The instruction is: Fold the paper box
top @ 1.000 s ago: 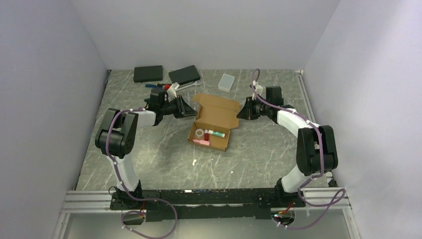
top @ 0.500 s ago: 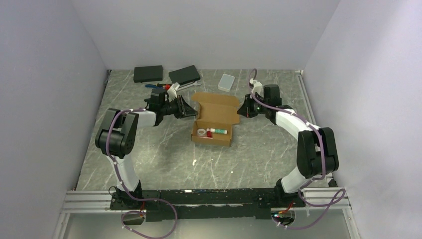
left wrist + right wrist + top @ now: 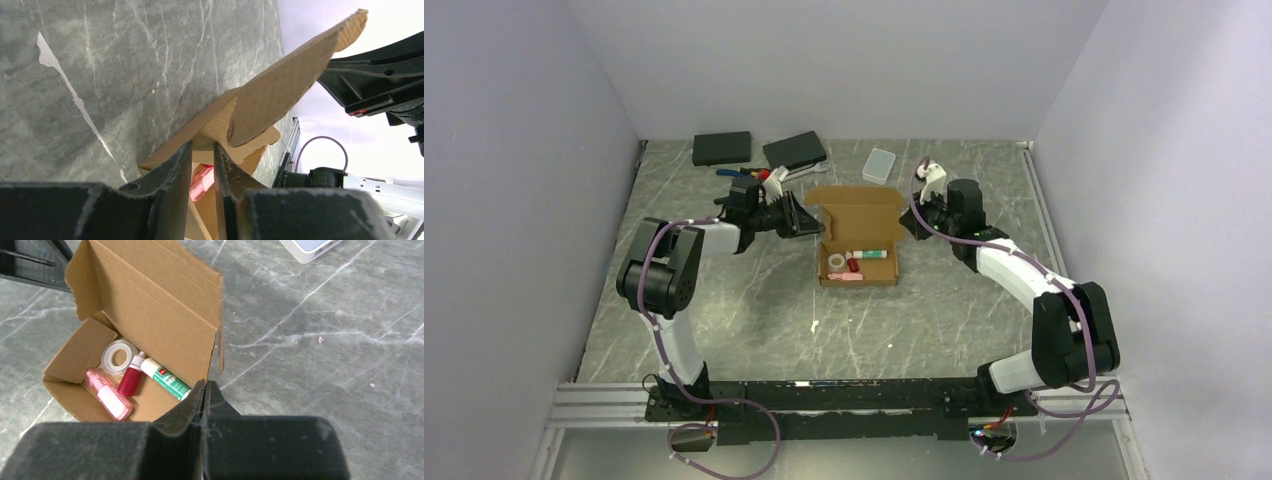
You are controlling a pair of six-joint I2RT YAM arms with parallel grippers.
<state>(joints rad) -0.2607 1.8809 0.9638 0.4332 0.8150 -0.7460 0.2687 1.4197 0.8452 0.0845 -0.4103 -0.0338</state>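
The brown paper box (image 3: 857,206) stands open at mid-table, with its lid upright at the back. It holds a tape roll (image 3: 119,356), a pink bottle (image 3: 107,394) and a green-and-white glue stick (image 3: 167,381). My left gripper (image 3: 810,226) is at the box's left wall. In the left wrist view the left gripper (image 3: 202,146) has its jaws part open around the cardboard edge of the box (image 3: 280,85). My right gripper (image 3: 910,224) is at the right wall. In the right wrist view the right gripper (image 3: 205,384) is shut where the side wall of the box (image 3: 150,305) ends.
Two flat black boxes (image 3: 722,148) (image 3: 794,150) lie at the back left, with small tools (image 3: 762,174) beside them. A translucent white case (image 3: 879,165) lies behind the box. A white scrap (image 3: 814,326) lies in front of the box. Side walls enclose the table.
The box has turned from skewed to square with the table and shifted slightly right. My right gripper moved back and up with its right wall. My left gripper stayed nearly still.
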